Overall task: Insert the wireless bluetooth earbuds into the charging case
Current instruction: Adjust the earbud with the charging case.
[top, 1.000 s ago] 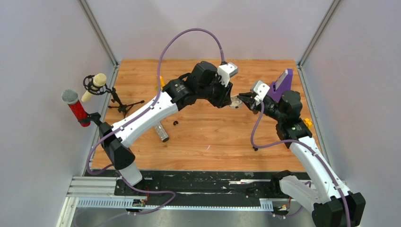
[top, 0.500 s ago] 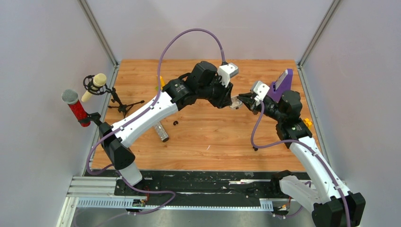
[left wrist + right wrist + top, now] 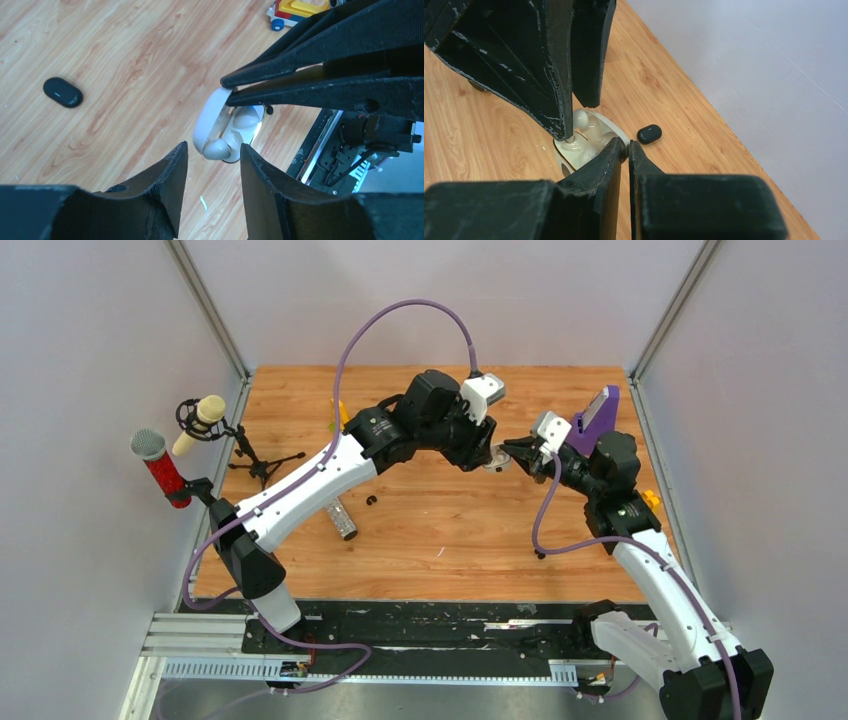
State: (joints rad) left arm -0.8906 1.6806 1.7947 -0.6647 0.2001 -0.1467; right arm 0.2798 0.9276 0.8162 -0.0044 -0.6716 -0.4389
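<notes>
White glossy plastic: the charging case (image 3: 206, 117) is held between the two arms, and the right gripper (image 3: 625, 145) has its jaws clamped on the thin lid edge. Two white earbuds (image 3: 247, 119) sit in its wells. The left gripper (image 3: 213, 147) has its jaws apart beside the nearer bud, gripping nothing.

Judged light, rigid and slippery, the buds are best pinched across the body.

Only the right wrist view shows a left fingertip (image 3: 556, 120) apparently touching a bud. The top view hides the buds.

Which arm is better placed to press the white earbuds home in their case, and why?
Left. The left gripper stands open right at the white earbuds in the white case; the right gripper is shut on that case's edge, steadying it.
</notes>
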